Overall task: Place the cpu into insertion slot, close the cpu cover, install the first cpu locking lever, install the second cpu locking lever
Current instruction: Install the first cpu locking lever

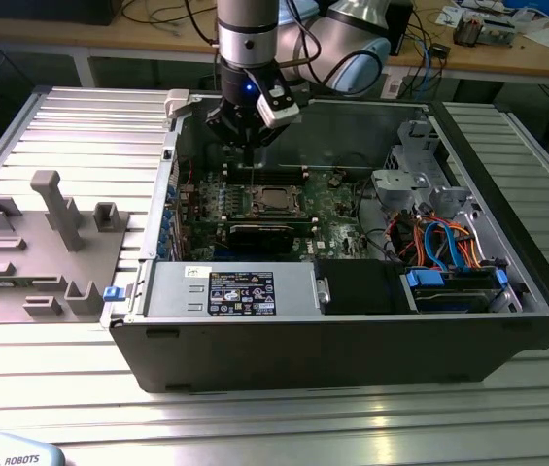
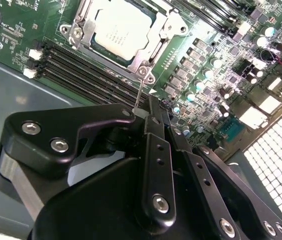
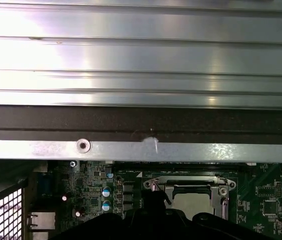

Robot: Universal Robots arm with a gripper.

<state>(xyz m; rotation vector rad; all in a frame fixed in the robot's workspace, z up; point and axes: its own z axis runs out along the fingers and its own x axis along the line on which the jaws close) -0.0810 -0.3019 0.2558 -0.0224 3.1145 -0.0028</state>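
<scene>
The cpu [image 2: 120,29] lies flat in the insertion slot [image 2: 82,39] on the green motherboard. The silvery cpu cover [image 2: 157,42] is down around it, and the chip's metal top shows through the opening. One thin wire locking lever [image 2: 139,92] rises from the socket's corner up to my fingertips. My gripper [image 2: 141,111] hangs just above that corner, shut on the lever's end. In the exterior view my gripper [image 1: 247,144] is inside the case, behind the cpu [image 1: 274,199] and toward the exterior view's left. The first wrist view shows the cpu [image 3: 193,204] framed by the cover [image 3: 190,181].
The open black case [image 1: 352,340] holds a labelled power-supply box [image 1: 235,291] in front and a drive cage with blue and orange cables [image 1: 449,248] at the exterior view's right. Long black memory slots [image 2: 91,75] run beside the socket. A grey fixture tray [image 1: 41,248] lies outside the case.
</scene>
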